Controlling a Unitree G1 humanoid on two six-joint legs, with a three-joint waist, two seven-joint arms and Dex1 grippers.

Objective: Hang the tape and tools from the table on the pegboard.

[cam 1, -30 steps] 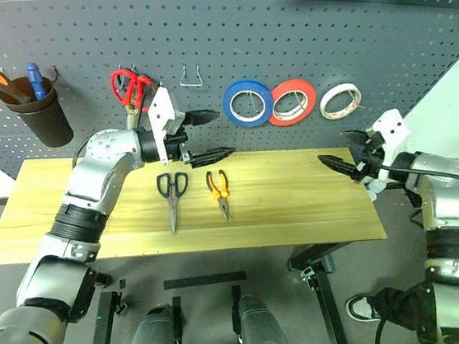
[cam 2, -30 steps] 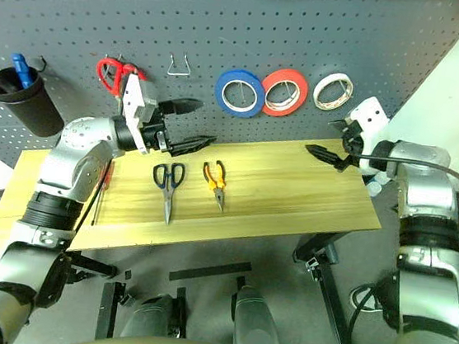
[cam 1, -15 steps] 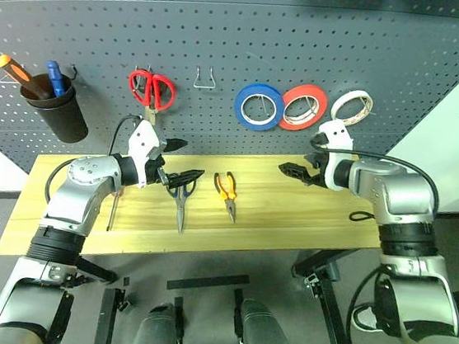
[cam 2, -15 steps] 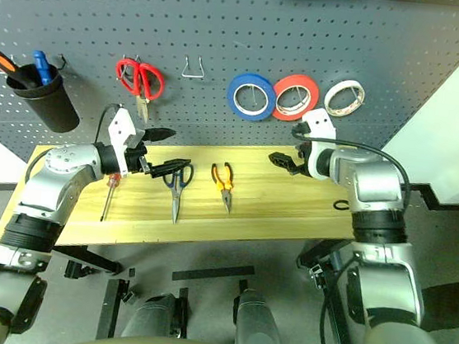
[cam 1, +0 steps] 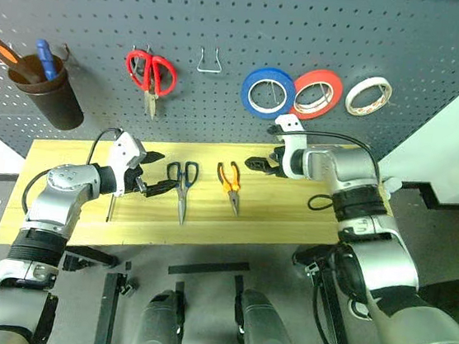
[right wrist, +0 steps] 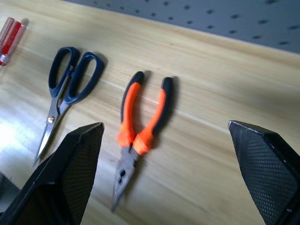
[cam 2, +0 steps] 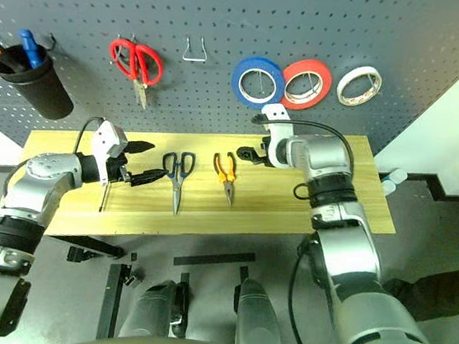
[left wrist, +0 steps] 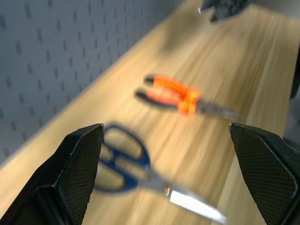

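While the cream tape point(cam 1: 368, 95) already hangs on the pegboard point(cam 1: 230, 23), both grippers point(cam 1: 152, 181) point(cam 1: 260, 162) hover wide and empty, probably lining up on the scissors point(cam 1: 182, 183) and pliers point(cam 1: 232, 182) lying on the table point(cam 1: 290, 220).

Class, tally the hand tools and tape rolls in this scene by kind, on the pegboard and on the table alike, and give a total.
Tape rolls: 3 (blue, red-orange, cream)
Scissors: 2 (red-handled, dark-handled)
Screwdrivers: 3 (orange-handled, blue-handled, red-handled)
Pliers: 1
Total: 9
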